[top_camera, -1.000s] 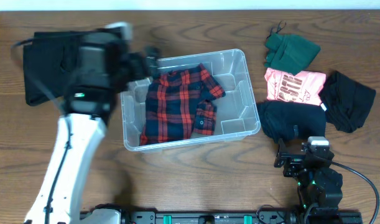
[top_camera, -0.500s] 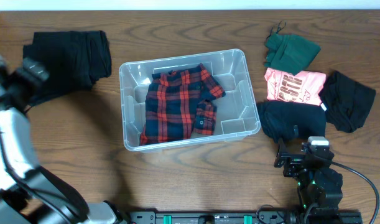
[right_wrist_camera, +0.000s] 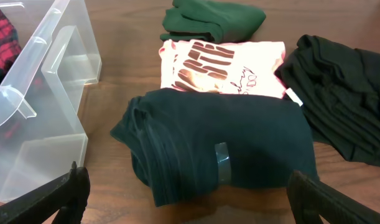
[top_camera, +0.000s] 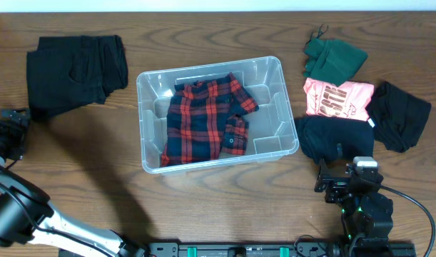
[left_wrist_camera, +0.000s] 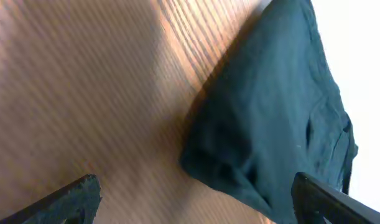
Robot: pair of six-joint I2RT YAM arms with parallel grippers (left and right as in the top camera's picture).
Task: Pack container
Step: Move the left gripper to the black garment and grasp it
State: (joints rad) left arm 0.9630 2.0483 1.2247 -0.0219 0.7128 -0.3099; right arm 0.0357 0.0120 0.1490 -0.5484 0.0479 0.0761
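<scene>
**Overhead and wrist views, wooden table with the container as landmark.** The container, a clear rectangular tub with rounded corners, stands upright near the middle of the table, its long side running left to right. Inside it, a red-and-navy plaid shirt lies flat over the left and central part of the floor; the right part of the floor is bare.

To the left of the container, and a little farther back, lies a folded black garment, apart from the container's wall. Just beside the container's right wall lies a folded dark garment. Behind that one, right of the container's far corner, lies a pink printed shirt, and behind the pink shirt a dark green garment. Farthest right of the container is a crumpled black garment, touching the pink shirt's edge.

The left gripper is well to the left of the container, at the table's edge, just in front of the folded black garment. Its jaws stand wide apart with nothing between them. The right gripper is to the front right of the container, near the folded dark garment. Its jaws also stand wide apart and hold nothing.
</scene>
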